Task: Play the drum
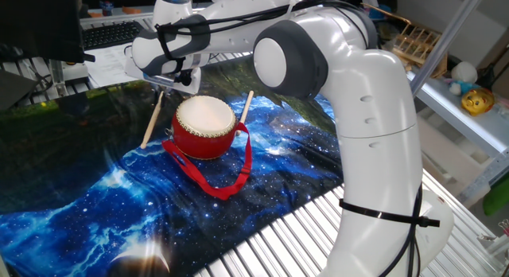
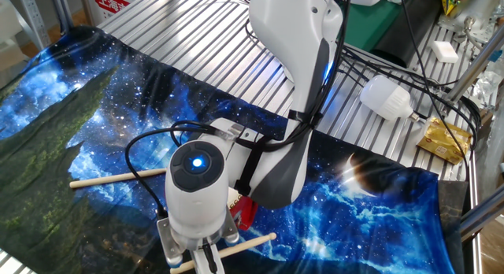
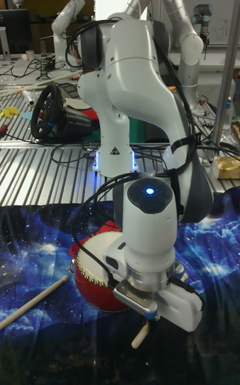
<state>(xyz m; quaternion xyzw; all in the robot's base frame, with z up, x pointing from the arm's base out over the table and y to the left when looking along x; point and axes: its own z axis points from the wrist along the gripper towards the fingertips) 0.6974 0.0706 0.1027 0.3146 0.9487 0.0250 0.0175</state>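
The drum (image 1: 205, 126) stands upright on the starry cloth, its cream head facing up and its red ribbon strap (image 1: 231, 180) trailing toward the front. One thin wooden stick (image 1: 151, 118) lies left of it and another (image 1: 245, 107) lies on its right. My gripper (image 1: 173, 82) hangs low over the far end of the left stick, just behind and left of the drum. In the other fixed view the gripper (image 2: 206, 261) sits right on that stick (image 2: 240, 244), and my wrist hides most of the drum (image 2: 245, 214). The gap between the fingers does not show.
The starry cloth (image 1: 95, 205) covers a slatted metal table (image 2: 197, 30). A white bulb (image 2: 386, 97) and a yellow packet (image 2: 441, 138) lie past the cloth's edge. A keyboard (image 1: 111, 34) and papers sit behind the gripper. My own arm (image 1: 374, 126) towers right of the drum.
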